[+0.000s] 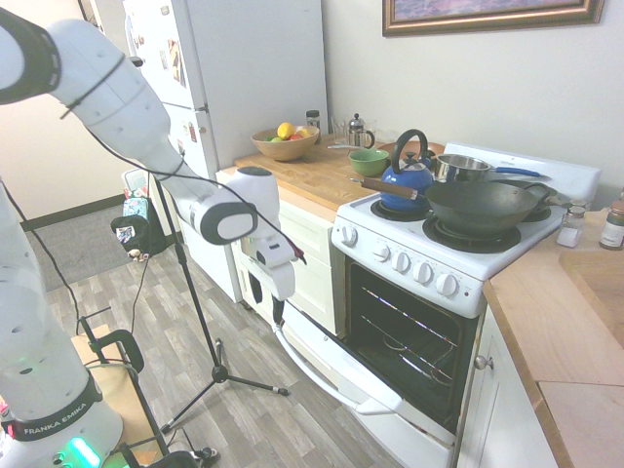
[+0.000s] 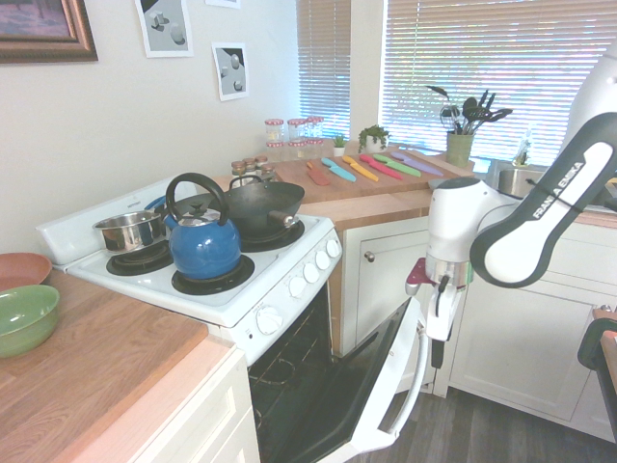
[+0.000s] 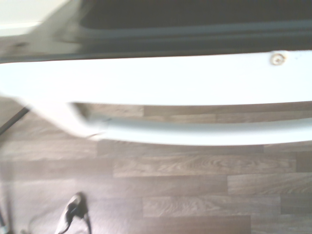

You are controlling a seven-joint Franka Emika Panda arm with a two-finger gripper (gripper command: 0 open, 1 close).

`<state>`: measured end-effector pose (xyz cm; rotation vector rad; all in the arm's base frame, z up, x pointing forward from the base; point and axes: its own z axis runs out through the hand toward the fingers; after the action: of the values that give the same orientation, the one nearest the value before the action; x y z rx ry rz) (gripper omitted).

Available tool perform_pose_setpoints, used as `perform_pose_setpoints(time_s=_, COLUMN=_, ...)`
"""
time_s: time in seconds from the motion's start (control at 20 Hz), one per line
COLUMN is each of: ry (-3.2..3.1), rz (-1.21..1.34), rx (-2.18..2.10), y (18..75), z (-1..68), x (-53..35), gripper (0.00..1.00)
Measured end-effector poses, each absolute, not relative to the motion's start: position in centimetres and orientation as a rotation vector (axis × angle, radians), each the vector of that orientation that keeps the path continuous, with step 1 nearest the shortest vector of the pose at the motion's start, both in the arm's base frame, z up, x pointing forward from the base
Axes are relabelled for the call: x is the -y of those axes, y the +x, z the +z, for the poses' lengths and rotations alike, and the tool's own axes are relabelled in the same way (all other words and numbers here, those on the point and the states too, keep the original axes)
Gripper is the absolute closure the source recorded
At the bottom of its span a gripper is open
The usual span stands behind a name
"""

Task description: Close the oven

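Note:
The white oven (image 1: 429, 292) stands with its door (image 1: 336, 356) hanging about half open, showing the dark racked interior (image 1: 409, 331). The long white bar handle (image 1: 317, 375) runs along the door's outer edge. My gripper (image 1: 267, 302) points down just above the handle's end nearest the fridge, fingers apart and holding nothing. From the other side, the gripper (image 2: 437, 355) hangs right beside the tilted door (image 2: 386, 386) at its handle (image 2: 417, 371). In the wrist view the door's edge (image 3: 161, 80) and handle bar (image 3: 195, 134) fill the frame, with wood floor beneath.
A blue kettle (image 1: 407, 175), a dark wok (image 1: 483, 205) and a steel pot (image 1: 463, 168) sit on the stovetop. White cabinets (image 2: 525, 328) flank the oven. A fridge (image 1: 234, 68) stands past the counter. Wood floor (image 1: 234, 409) lies in front of the door.

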<state>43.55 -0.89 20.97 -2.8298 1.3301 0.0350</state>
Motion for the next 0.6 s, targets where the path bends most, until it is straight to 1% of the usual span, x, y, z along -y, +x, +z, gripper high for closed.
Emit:
perform_pose_setpoints(time_s=0.25, ry=-2.851, rz=0.053, rx=-1.311, y=43.2, z=16.5, x=1.8, gripper=0.0)
perform_pose_setpoints(time_s=0.6, ry=-2.866, rz=0.056, rx=-1.237, y=43.8, z=13.8, x=1.1, gripper=0.0)
